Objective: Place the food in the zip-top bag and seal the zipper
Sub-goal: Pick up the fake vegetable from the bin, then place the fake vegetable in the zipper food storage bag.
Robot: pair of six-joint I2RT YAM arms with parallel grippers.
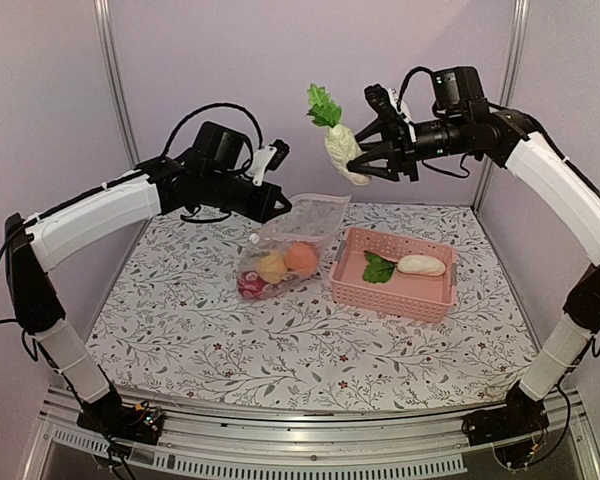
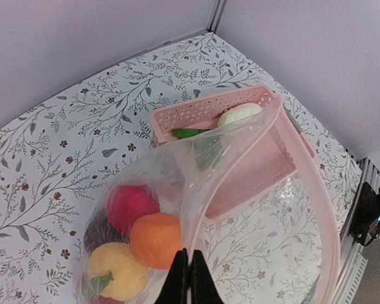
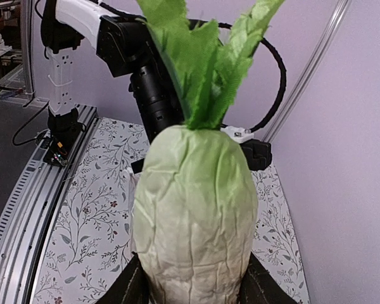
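Note:
The clear zip-top bag (image 1: 298, 228) lies on the table with its mouth lifted. My left gripper (image 1: 277, 205) is shut on the bag's mouth edge (image 2: 191, 209), its black fingertips (image 2: 179, 282) pressed together on the film. The pinkish zipper (image 2: 331, 234) curves round the open mouth. Inside the bag lie a red ball (image 2: 130, 205), an orange piece (image 2: 154, 239), a yellow piece (image 2: 116, 271) and a dark maroon one (image 2: 94, 232). My right gripper (image 1: 365, 160) is high above the table, shut on a pale green-white cabbage toy (image 3: 193, 209) with green leaves (image 3: 202, 57).
A pink perforated basket (image 1: 390, 292) stands right of the bag and holds a white oblong (image 1: 421, 265) and a green leafy piece (image 1: 378, 267). The flowered tablecloth (image 1: 280, 350) covers the table. Walls and frame posts (image 1: 118, 90) close in the back and sides.

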